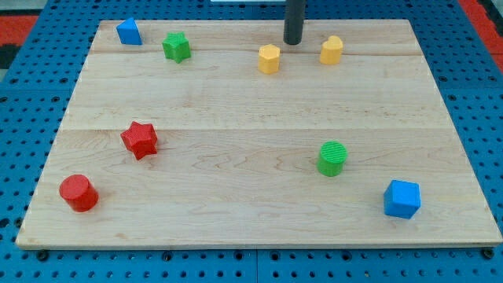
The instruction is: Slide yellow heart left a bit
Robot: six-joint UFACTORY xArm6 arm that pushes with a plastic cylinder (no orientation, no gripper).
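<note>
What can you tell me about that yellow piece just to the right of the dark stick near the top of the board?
The yellow heart is a small, chunky block, plain yellow and smooth like plastic. It stands flat on the wooden board near the view's top edge, right of centre. Nothing touches it: my tip sits just to its left with a small gap, and the yellow hexagon-like block lies further left, beyond the tip.

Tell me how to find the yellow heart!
Look along the top edge of the wooden board, right of my tip. The yellow heart block sits there. The yellow hexagon block sits left of my tip.
</note>
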